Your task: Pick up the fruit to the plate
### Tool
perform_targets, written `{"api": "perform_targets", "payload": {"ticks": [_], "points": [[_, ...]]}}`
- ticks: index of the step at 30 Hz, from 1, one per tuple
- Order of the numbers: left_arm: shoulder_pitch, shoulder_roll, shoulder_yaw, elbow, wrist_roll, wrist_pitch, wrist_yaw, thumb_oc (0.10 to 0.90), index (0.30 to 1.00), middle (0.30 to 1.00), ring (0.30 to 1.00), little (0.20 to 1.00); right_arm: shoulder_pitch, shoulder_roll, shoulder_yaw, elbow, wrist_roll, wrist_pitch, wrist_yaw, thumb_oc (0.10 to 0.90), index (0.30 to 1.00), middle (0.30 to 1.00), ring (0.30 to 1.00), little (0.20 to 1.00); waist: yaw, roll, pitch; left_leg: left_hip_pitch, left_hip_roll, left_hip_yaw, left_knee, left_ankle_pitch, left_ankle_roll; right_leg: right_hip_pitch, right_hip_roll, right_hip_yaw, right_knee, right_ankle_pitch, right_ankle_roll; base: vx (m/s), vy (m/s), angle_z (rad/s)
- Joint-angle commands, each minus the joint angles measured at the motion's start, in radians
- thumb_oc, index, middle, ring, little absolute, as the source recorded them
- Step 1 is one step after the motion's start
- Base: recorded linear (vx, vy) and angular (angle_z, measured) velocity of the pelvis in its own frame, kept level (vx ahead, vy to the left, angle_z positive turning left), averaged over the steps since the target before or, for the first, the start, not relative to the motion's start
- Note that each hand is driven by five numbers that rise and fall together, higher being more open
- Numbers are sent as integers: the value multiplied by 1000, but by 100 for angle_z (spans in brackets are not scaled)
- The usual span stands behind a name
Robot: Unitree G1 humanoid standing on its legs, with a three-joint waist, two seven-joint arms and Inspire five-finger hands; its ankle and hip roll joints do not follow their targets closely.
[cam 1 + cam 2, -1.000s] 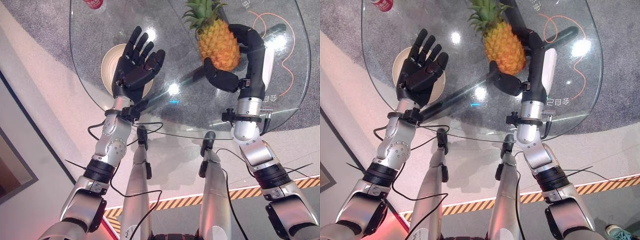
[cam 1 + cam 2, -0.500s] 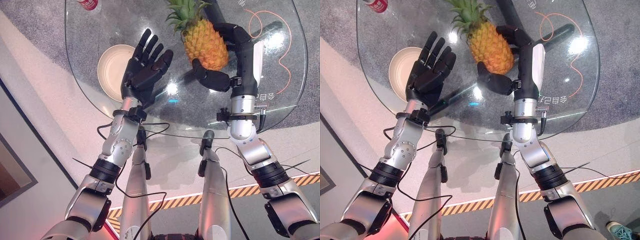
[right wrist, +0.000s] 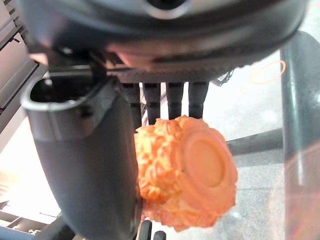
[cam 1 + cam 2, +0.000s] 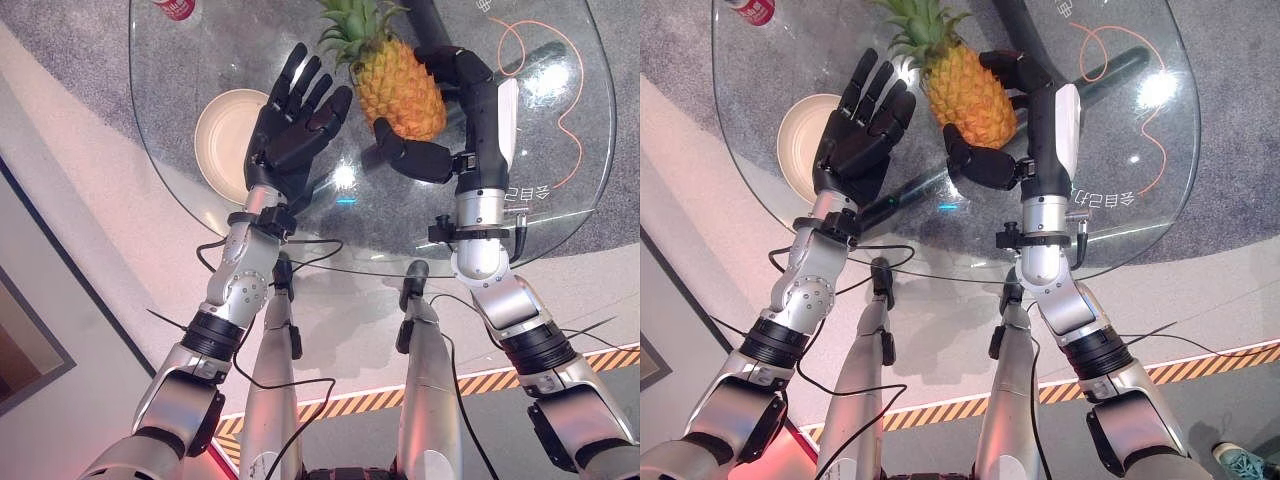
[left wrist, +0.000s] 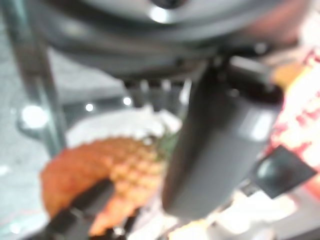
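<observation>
Right hand (image 4: 440,150) is clamped on the pineapple (image 4: 395,88): thumb under the fruit's lower end, fingers (image 4: 452,66) wrapped round its far side. Right wrist view confirms it, with the pineapple's flat base (image 3: 202,170) sitting between thumb and finger row. Pineapple is tilted, leafy crown (image 4: 350,25) pointing away from the robot and toward the plate side, over the round glass table (image 4: 580,190); can't tell if it still touches the glass.

Left hand (image 4: 290,140) is spread wide, fingers straight, palm turned toward the pineapple, just beside it but apart, holding nothing. Pineapple also shows in the left wrist view (image 5: 100,175).

Cream plate (image 4: 222,135) sits on the glass on the far side of the left hand from the pineapple, partly covered by that hand. Red can (image 4: 178,8) stands at the table's edge beyond the plate.
</observation>
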Motion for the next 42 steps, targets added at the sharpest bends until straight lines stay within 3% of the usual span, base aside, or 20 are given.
{"api": "perform_targets", "payload": {"ticks": [1, 20, 33, 42], "points": [[-112, -13, 6, -160, -54, -63, -104, 800, 900, 900, 900, 900, -146, 11, -30, -207, -35, -94, -20, 100, 300, 300, 300, 200, 0, -16, -14, 45, -12, 24, 65, -100, 30, 73, 14, -65, -147, 99, -28, 0, 0, 0], [-119, -38, 19, -183, -169, -39, -156, 800, 900, 900, 900, 900, -146, 7, -10, -180, -33, -46, 29, 100, 300, 300, 300, 200, 0, -17, -14, 42, -15, 24, 65, -99, 29, 73, 10, -65, -149, 100, -28, 0, 0, 0], [-117, -32, 10, -157, -112, -50, -111, 800, 900, 900, 900, 900, -137, 2, 6, -157, -22, -41, 51, 100, 300, 300, 300, 200, -1, -19, -14, 33, -15, 22, 66, -97, 31, 64, 12, -66, -145, 101, -28, 0, 0, 0], [-121, -30, 19, -142, -28, -103, -18, 800, 900, 900, 900, 900, -141, 4, 14, -154, -28, -38, 64, 100, 300, 300, 300, 200, 2, -18, -14, 35, -15, 20, 60, -93, 30, 66, 13, -68, -146, 100, -28, 0, 0, 0]]}}
